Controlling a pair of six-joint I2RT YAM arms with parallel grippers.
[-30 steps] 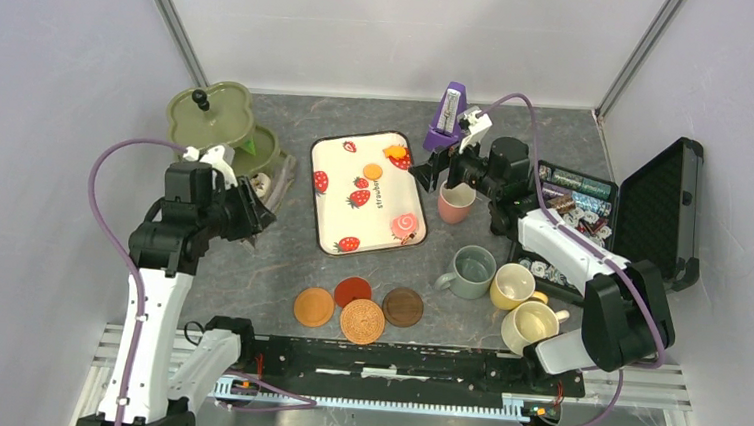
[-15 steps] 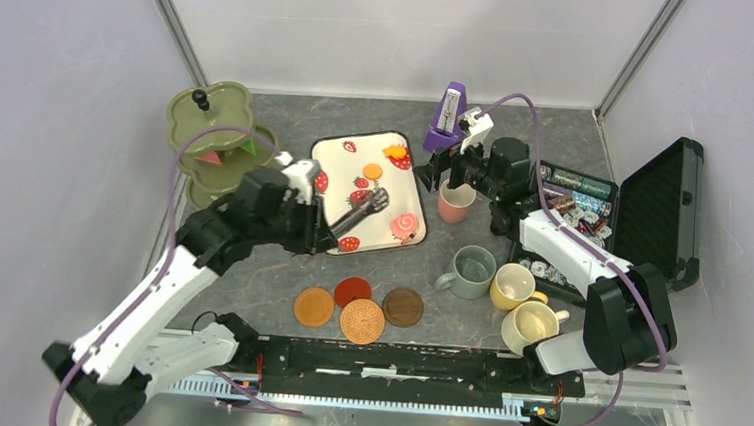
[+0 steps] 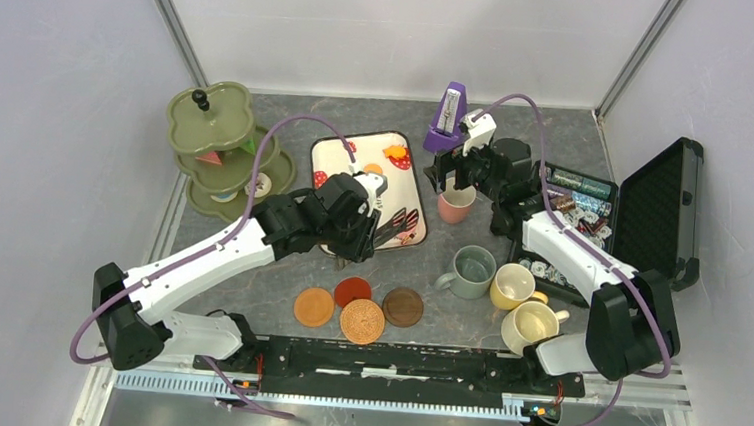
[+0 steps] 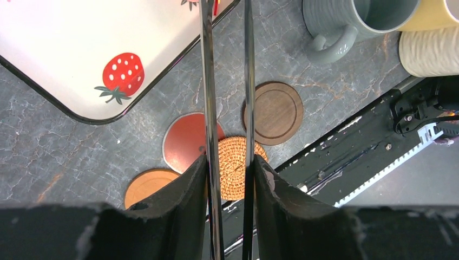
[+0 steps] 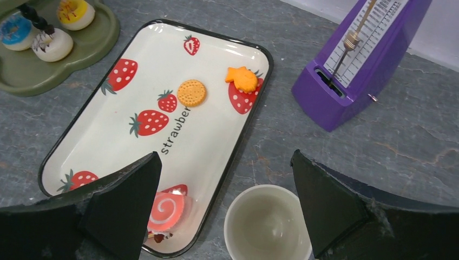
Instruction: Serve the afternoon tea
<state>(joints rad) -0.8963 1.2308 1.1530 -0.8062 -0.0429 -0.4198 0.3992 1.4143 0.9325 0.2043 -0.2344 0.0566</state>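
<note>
- The stand (image 3: pixel 219 152) sits far left with pastries on its tiers, well apart from both grippers.
- Your left gripper (image 4: pixel 230 162) is clamped on the tongs (image 4: pixel 208 81), blades slightly apart. They point out over the near-right corner of the tray (image 5: pixel 216 157), arm stretched long and low.
- The swirl pastry (image 5: pixel 165 211) lies on that corner, by the tong tips. Left arm is nearer. Contact: can't tell.
- Your right gripper (image 5: pixel 224 157) is spread wide and points nearly level. The pink mug (image 5: pixel 268 222) stands upright right below it, just right of the tray.

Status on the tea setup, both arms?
Left gripper shut on tongs, over near corner of tray. Right gripper open, above pink mug. Coasters bare, swirl pastry on tray. Metronome close behind mug.
</note>
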